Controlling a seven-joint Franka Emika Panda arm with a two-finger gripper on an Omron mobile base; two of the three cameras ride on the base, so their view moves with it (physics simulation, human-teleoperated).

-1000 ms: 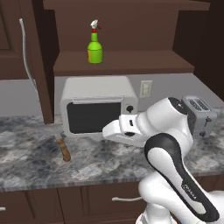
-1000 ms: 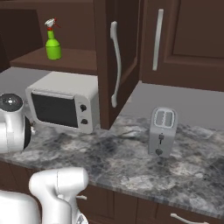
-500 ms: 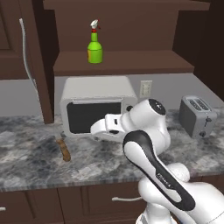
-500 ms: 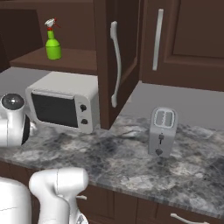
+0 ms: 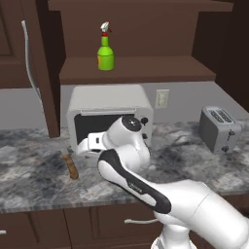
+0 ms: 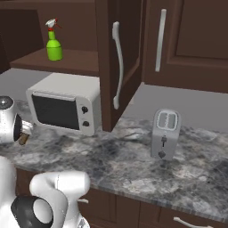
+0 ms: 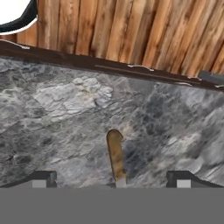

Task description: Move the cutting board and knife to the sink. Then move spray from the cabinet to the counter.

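Hand view shows the arm has swung left, its spread two-finger gripper (image 7: pixel 111 178) now over the slim brown wooden knife (image 7: pixel 116 157), ready to descend.

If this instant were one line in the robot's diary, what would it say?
gripper: open, above knife | knife: flat on counter, not held | spray: upright on cabinet shelf

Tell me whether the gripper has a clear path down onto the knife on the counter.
Probably yes. The gripper is open with the knife lying between its fingertips on bare counter. Nothing sits beside the knife; the microwave stands behind it.
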